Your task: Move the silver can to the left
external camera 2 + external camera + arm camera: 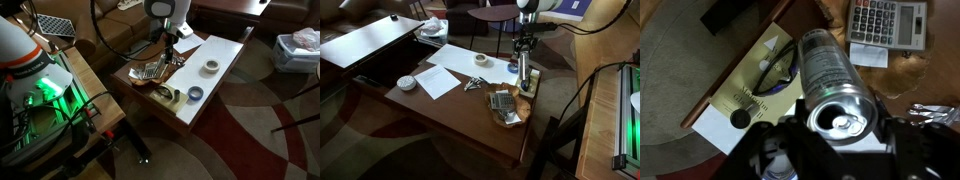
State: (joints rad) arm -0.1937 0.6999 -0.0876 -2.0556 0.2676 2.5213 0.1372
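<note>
The silver can (835, 85) stands between my gripper's (840, 140) two black fingers in the wrist view. Its opened top with the pull tab faces the camera. The fingers press on both sides of the can near its top. In both exterior views the gripper (524, 55) (170, 42) points straight down over the brown table's edge. The can (523, 76) (168, 56) hangs upright under it. The can's base does not touch the table.
A calculator (887, 22) (502, 101) lies in a brown bowl beside the can. Two tape rolls (481, 60) (513, 67), crumpled foil (473, 84), white paper (445, 78) and a round white object (407, 83) lie on the table (460, 112). A book (755, 85) lies under the can.
</note>
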